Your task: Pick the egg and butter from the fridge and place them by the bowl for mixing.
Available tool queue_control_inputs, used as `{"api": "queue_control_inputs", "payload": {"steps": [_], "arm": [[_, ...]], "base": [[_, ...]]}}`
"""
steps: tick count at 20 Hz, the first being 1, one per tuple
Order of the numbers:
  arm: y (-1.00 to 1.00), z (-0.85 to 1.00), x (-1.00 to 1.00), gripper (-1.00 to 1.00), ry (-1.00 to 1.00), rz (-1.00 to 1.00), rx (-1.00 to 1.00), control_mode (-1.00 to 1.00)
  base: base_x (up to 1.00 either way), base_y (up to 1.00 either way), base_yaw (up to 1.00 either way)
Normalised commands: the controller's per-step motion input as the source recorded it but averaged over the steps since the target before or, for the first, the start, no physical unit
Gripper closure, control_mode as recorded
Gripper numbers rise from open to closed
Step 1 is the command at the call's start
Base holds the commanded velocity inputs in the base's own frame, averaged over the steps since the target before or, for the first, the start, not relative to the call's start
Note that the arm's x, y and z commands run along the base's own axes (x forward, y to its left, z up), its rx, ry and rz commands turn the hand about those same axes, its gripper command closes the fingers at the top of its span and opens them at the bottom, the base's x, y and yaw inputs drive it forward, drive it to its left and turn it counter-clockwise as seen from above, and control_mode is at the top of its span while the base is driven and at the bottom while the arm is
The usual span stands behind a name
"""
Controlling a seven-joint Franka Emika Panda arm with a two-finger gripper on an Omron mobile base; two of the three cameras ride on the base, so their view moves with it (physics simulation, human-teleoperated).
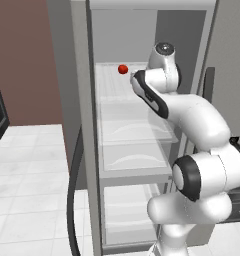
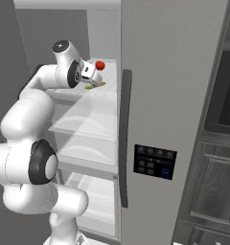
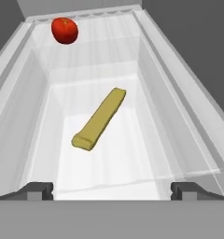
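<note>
While the end effector (image 3: 112, 189) stands wide open, the butter (image 3: 99, 119) lies between its fingertips (slightly ahead, untouched) on the fridge (image 3: 188, 140) shelf.

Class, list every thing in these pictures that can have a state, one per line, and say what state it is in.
fridge: door open, shelves exposed.
butter: lying flat on the top shelf, not gripped.
tomato: resting at the back of the same shelf, apart from the butter.
gripper: open, holding nothing, aimed at the butter.
top shelf: holds the butter and the tomato.

arm: raised, reaching forward | pincer (image 3: 112, 189): jaws wide apart, empty
</note>
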Motion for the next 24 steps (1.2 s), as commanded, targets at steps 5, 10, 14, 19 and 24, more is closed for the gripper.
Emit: {"api": "queue_control_inputs", "payload": {"steps": [5, 10, 14, 19, 24], "arm": [[0.0, -0.07, 0.33, -1.0, 0.02, -0.03, 0.0, -1.0], [0.0, -0.19, 0.26, -1.0, 0.01, -0.01, 0.0, -1.0], [0.0, -0.34, 0.08, -1.0, 0.0, 0.0, 0.0, -1.0], [-0.01, -0.32, 0.16, -1.0, 0.0, 0.0, 0.0, -1.0], [-0.04, -0.12, 0.31, -1.0, 0.0, 0.0, 0.0, -1.0]], "base": [[0.0, 0.0, 0.0], [0.0, 0.0, 0.0], [0.0, 0.0, 0.0], [0.0, 0.0, 0.0], [0.0, 0.0, 0.0]]}}
